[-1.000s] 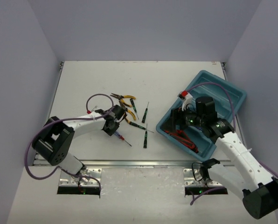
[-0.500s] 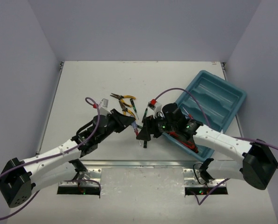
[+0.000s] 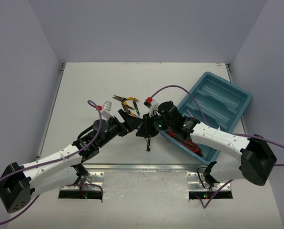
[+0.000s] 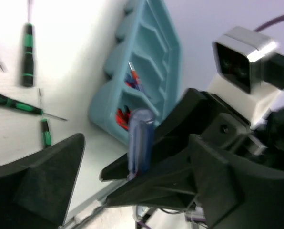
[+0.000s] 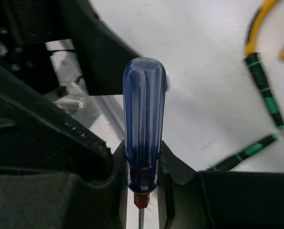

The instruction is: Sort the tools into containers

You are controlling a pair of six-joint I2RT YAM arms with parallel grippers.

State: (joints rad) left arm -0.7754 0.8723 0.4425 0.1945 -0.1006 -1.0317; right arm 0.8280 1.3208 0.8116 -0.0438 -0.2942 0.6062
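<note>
Right wrist — mid-air handover, I judge
My right pincer [image 5: 142, 167] pinches the blue-handled screwdriver [image 5: 144, 124] by its handle base, left pincer [image 3: 131, 125] spread — tray [image 3: 228, 102] lies on right's side.

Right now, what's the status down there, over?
Left gripper open. Right gripper shut on blue screwdriver, mid-air. Left jaws stand either side of its handle. Tray off to the right.

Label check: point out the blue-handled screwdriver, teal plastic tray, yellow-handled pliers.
Blue-handled screwdriver [image 5: 144, 119]: right wrist view, mid-handle.
Teal plastic tray [image 3: 219, 99]: top external view, bare compartment.
Yellow-handled pliers [image 3: 131, 100]: top external view, handle.
</note>
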